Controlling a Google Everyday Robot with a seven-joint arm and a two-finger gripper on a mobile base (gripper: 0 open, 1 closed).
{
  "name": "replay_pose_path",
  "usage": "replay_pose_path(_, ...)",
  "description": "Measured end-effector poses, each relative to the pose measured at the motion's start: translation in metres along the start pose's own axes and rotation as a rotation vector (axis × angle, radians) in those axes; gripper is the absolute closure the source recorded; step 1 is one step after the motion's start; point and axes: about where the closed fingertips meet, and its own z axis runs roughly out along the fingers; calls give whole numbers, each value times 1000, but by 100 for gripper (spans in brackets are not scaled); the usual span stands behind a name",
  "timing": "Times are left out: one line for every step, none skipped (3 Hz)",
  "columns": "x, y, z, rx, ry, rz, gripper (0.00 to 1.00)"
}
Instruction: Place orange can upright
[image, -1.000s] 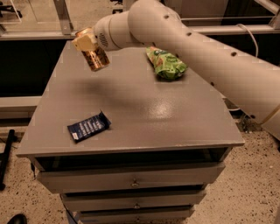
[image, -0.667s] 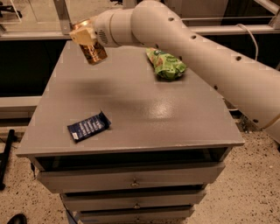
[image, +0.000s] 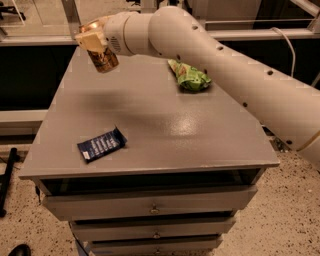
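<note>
The orange can (image: 104, 59) is orange-gold and metallic. It hangs tilted in the air above the far left part of the grey cabinet top (image: 165, 130). My gripper (image: 92, 40) is shut on the can's upper end, with cream-coloured fingers (image: 89, 39) around it. The white arm reaches in from the right across the back of the top. The can's top end is hidden by the fingers.
A green snack bag (image: 190, 77) lies at the back right of the top. A flat dark blue wrapper (image: 101, 144) lies near the front left edge. Drawers (image: 150, 205) sit below the top. A rail runs behind the cabinet.
The gripper has carried the can a little up and to the left, further toward the back left corner. The bag and wrapper have not moved.
</note>
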Motion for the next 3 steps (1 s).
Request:
replay_pose_path(-2,10,9,-16,-92,-97,100)
replay_pose_path(24,30,2,-56,-112,-231,100)
replay_pose_path(30,34,4,-72,-115,-219,100)
